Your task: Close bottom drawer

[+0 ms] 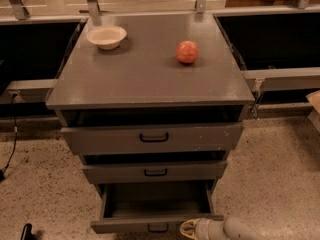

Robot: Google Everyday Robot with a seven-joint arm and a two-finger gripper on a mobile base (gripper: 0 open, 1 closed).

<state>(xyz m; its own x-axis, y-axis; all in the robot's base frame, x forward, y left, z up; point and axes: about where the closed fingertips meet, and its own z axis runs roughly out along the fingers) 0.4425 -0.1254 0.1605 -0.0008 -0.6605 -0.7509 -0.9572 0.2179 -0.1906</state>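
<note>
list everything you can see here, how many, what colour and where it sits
cabinet: 1, grey-brown, centre of view
top drawer: 1, grey-brown, just under the cabinet top, slightly out
middle drawer: 1, grey-brown, between the other two, slightly out
bottom drawer: 1, grey-brown, lowest, pulled out furthest
bowl: 1, cream, back left of the cabinet top
fruit: 1, orange-red, round, right of centre on the cabinet top
posts: 4, grey metal, along the back
cable: 1, black, on the floor at left
floor: speckled beige, around the cabinet
arm: 1, pale grey, bottom edge, right of centre
gripper: 1, cream, at the right end of the bottom drawer's front
</note>
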